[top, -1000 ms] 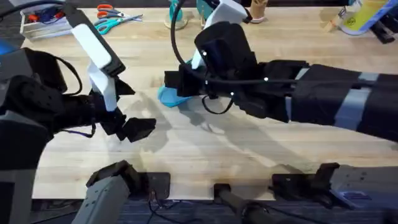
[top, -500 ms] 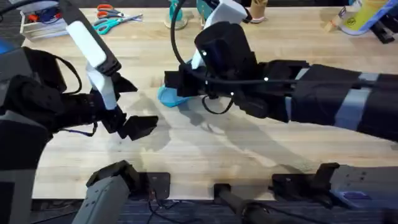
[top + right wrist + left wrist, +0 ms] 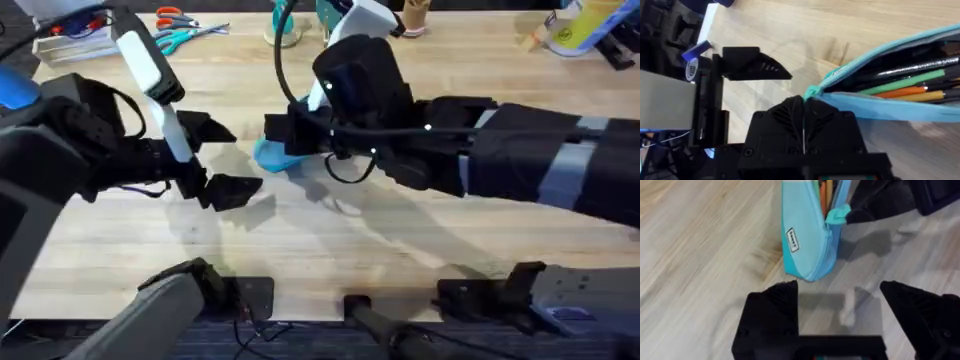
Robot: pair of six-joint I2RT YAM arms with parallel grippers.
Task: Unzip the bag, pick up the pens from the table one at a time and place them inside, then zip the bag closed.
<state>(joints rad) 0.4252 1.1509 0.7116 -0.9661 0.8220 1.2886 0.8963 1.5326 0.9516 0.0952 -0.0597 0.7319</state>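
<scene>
Jaws: right gripper (image 3: 804, 107) pinched on the zipper pull (image 3: 812, 91); left gripper (image 3: 222, 160) apart. One bag (image 3: 807, 235) points toward 12 o'clock, holding several pens (image 3: 905, 82).

Worktop (image 3: 400, 250): light wood. Blue bag (image 3: 270, 155) lies mid-worktop; scissors (image 3: 180, 35) at far left edge.

I'm looking at a worktop (image 3: 700, 245) of pale wood, its plank grain plain to see under a smooth, faintly satin finish, and on it the bag (image 3: 807, 240) in soft light-blue woven cloth, matt all over, with a small white fabric label sewn on its side. Inside the open mouth the pens (image 3: 910, 82) show smooth plastic barrels in black, green, orange and yellow with a slight sheen. My left gripper (image 3: 840, 312) and right gripper (image 3: 804, 107) are both matt black plastic, the right one's jaws showing fine ribbed layer lines.
</scene>
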